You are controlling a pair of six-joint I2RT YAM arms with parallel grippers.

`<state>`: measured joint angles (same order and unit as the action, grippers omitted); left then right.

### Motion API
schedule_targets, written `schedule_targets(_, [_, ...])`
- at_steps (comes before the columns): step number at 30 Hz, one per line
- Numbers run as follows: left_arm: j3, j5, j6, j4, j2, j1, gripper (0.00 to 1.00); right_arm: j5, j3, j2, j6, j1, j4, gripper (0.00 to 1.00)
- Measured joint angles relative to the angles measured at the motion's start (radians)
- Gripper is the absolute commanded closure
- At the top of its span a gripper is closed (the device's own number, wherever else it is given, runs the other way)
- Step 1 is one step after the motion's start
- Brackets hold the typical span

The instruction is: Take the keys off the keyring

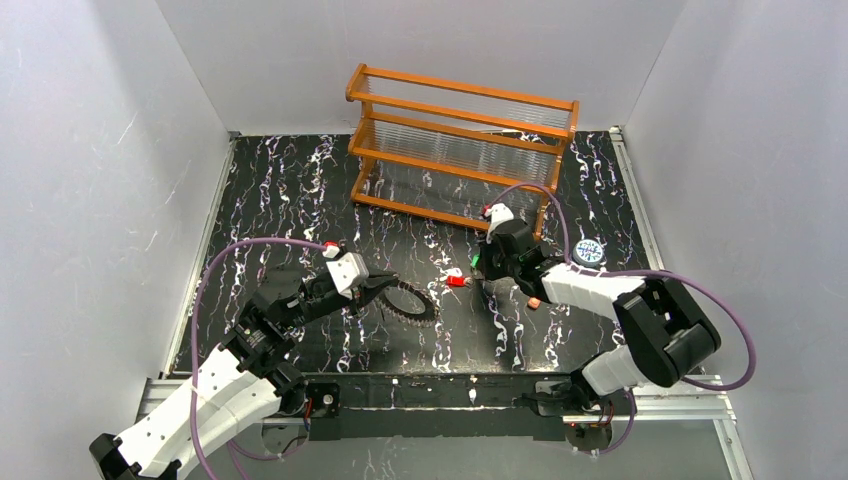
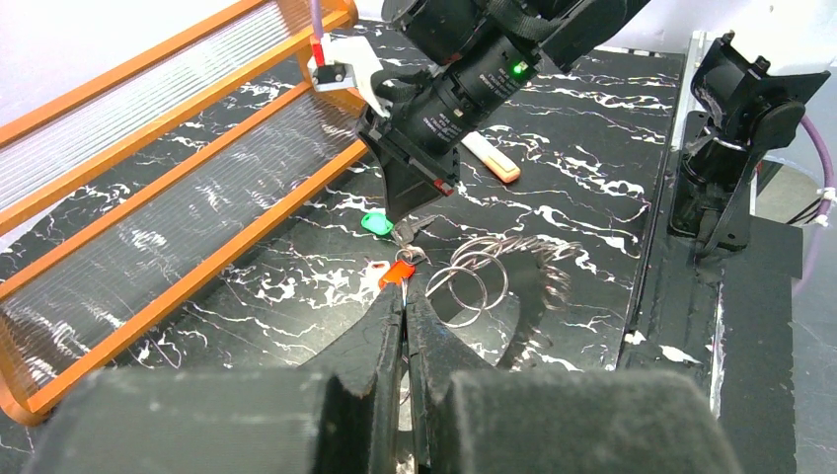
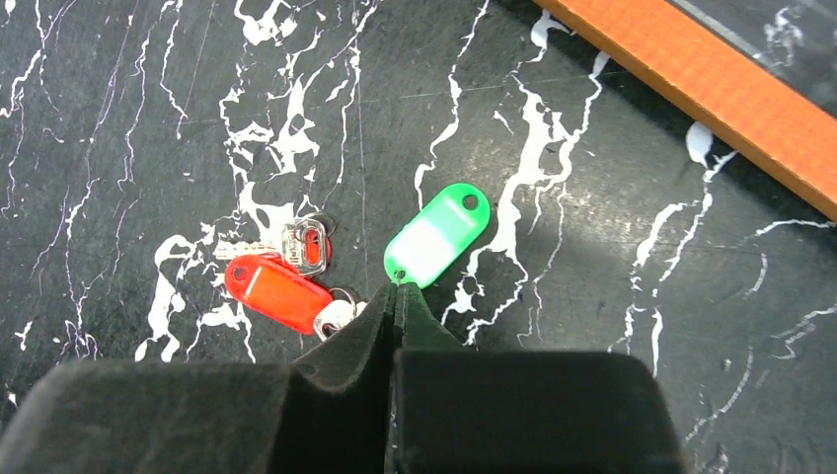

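across a black marbled bench (image 1: 300,200), with an orange rack (image 1: 460,140) at its 12 o'clock edge, two arms meet near the middle. the left end effector (image 2: 404,288), fingers pressed together, has its tips at the toothed keyring (image 1: 415,305), which is raised above the bench just toward 7 o'clock of centre. whether anything thin is pinched between them cannot be told. the right end effector (image 3: 396,291), also closed, points down at 3 o'clock of the ring, its tips touching the near end of the green key (image 3: 437,234); a grip on it is not clear. the red key (image 3: 276,293) lies at 9 o'clock of the green one, with a silvery blade (image 3: 301,247) and a small split ring (image 3: 336,316) beside it. both keys appear to lie apart from the toothed ring, so the removal looks well advanced. fine wire loops (image 2: 479,276) beside the red key leave it uncertain whether that one is fully free.
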<state>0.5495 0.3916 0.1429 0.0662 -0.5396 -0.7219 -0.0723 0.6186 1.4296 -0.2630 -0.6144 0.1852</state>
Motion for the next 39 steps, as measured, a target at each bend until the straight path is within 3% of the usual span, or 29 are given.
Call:
schedule_targets(3, [0.0,0.0,0.0,0.0,0.0,0.0,1.0,0.024,0.001,0.03,0.0,0.0,0.023,0.77])
schedule_targets(10, [-0.001,-0.001,-0.001,0.0,0.0,0.007,1.0,0.088,0.014,0.056,0.004,0.0,0.05,0.58])
schedule_targets(16, [-0.003,0.019,-0.002,0.005,-0.002,0.013,1.0,0.166,0.015,-0.031,0.014,0.0,0.05,0.41])
schedule_targets(27, [-0.013,0.197,0.015,0.062,-0.097,0.027,1.0,0.417,-0.076,-0.263,0.032,-0.013,0.146,0.33])
schedule_targets(39, [0.011,0.499,0.048,0.129,-0.333,0.076,1.0,0.513,-0.326,-0.311,0.055,-0.138,0.48,0.3])
